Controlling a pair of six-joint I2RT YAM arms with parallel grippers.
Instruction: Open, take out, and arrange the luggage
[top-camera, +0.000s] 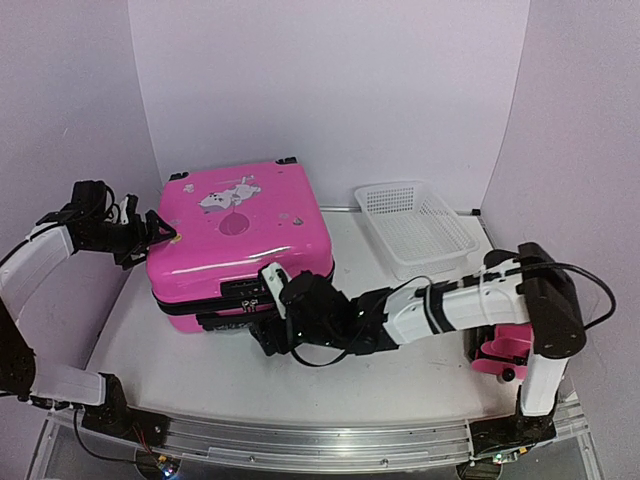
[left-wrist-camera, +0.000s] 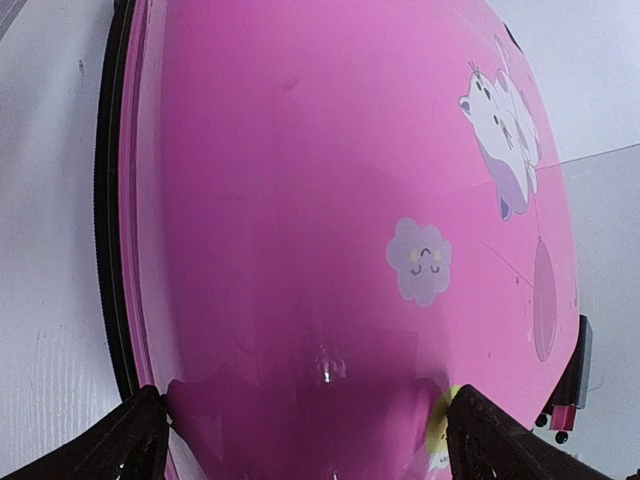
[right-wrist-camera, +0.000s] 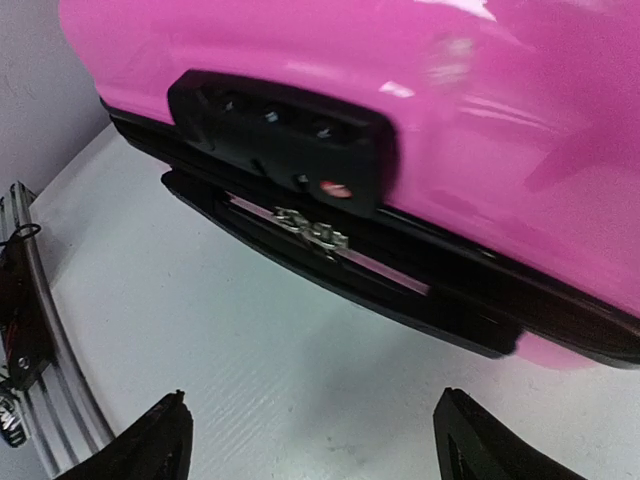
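The luggage (top-camera: 240, 235) lies flat on the table (top-camera: 200, 370) with its black zipper band closed all round as far as shows, so its inside is hidden. The left wrist view cuts off most of the shell, showing only the sticker-bearing lid, a strip of the black band and one wheel at the far edge. The right wrist view is blurred, so the dials on the lock block (right-wrist-camera: 280, 130) cannot be read. The left jaws stand wide, one finger (left-wrist-camera: 130, 445) on each side of the pink lid's rounded end, which fills the gap between them; whether either finger touches the shell cannot be told. The right jaws also stand wide and hold nothing, with bare table between the fingers (right-wrist-camera: 160, 445). Just ahead of and above them are the luggage's front side, the lock block, the zipper pulls (right-wrist-camera: 310, 235) and a black handle (right-wrist-camera: 340, 275). Well beyond the right jaws, past the luggage's far corner, sits a white mesh basket (top-camera: 415, 225) with table showing through it. A pink-fronted object (top-camera: 498, 352) is mostly hidden behind the right arm.
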